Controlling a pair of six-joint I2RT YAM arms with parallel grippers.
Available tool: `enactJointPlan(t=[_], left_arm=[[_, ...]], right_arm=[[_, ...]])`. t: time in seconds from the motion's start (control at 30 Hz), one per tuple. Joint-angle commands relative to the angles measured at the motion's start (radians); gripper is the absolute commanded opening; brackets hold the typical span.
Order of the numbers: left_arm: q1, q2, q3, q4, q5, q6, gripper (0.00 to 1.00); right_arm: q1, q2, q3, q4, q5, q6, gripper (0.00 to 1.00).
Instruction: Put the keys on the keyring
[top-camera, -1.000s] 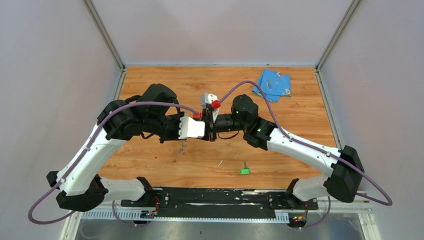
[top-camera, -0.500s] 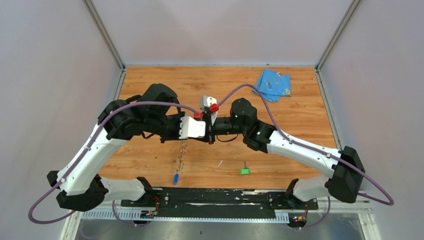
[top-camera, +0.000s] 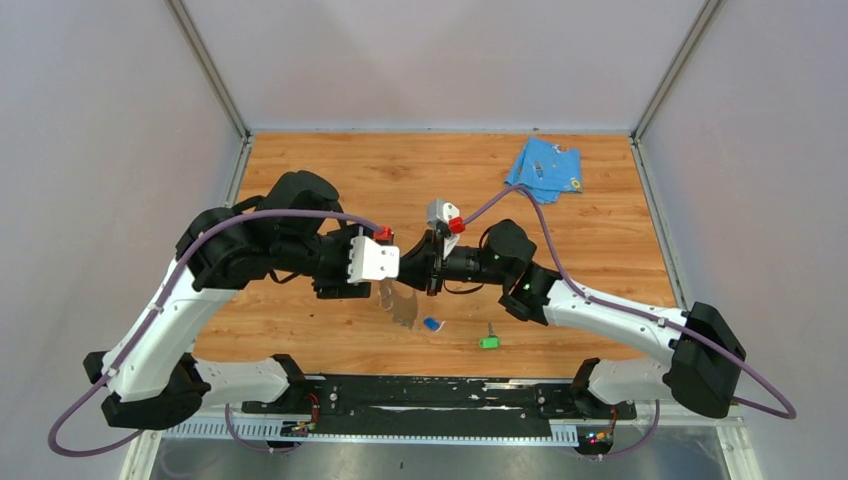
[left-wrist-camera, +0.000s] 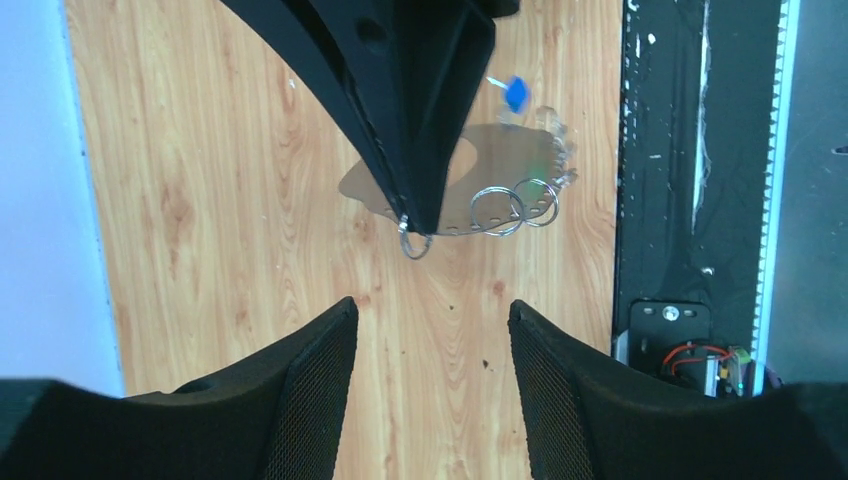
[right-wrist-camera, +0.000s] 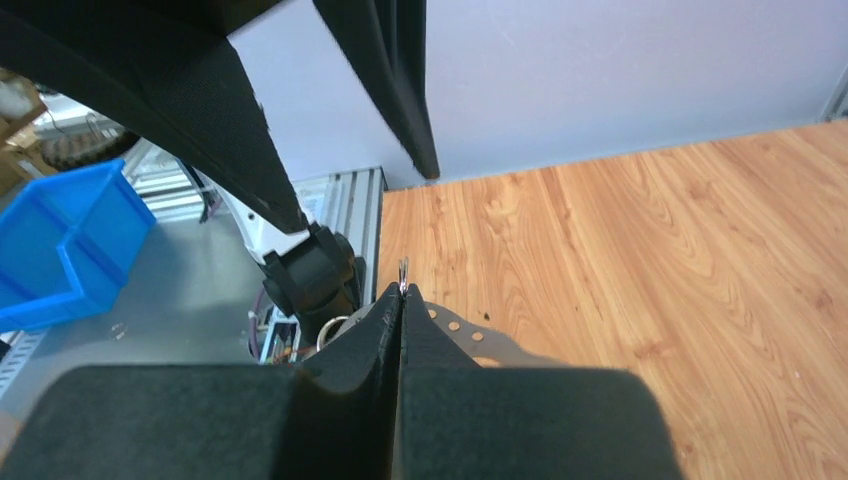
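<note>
Left gripper (left-wrist-camera: 432, 312): released. Its jaws stand apart, with nothing between the mesh-faced pads (left-wrist-camera: 318, 385). It is over the wooden table (top-camera: 330, 165), left of centre, and faces the right gripper.

Keyring (left-wrist-camera: 500, 160): a grey metal piece between the two grippers, hanging from the right gripper's tip. Several small wire rings (left-wrist-camera: 497, 212) are bunched along one edge (the top view shows this area only as a grey blur).

Blue key (top-camera: 432, 324): just beside the lower edge of the keyring, low over the table. The views do not show whether it is linked to the keyring.

Right gripper (right-wrist-camera: 402, 300): clenched. The two fingers are pressed together and pinch a thin wire loop of the keyring at their very tip. The loop shows just beyond the tip in both wrist views.

Green key (top-camera: 488, 342): flat on the table near the front edge, right of the blue key and apart from the keyring.

Light-blue cloth (top-camera: 545, 170): crumpled in the far right corner of the table, well apart from both grippers
</note>
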Motion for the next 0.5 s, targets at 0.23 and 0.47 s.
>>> enactJointPlan(t=[0.23, 0.47], left_arm=[[0.082, -0.065, -0.089, 0.056, 0.152, -0.026, 0.54], [0.168, -0.2, -0.21, 0.252, 0.321, -0.141, 0.65]], right_arm=[[0.003, -0.041, -0.038, 0.227, -0.043, 0.097, 0.0], [0.002, -0.089, -0.08, 0.299, -0.035, 0.128, 0.0]])
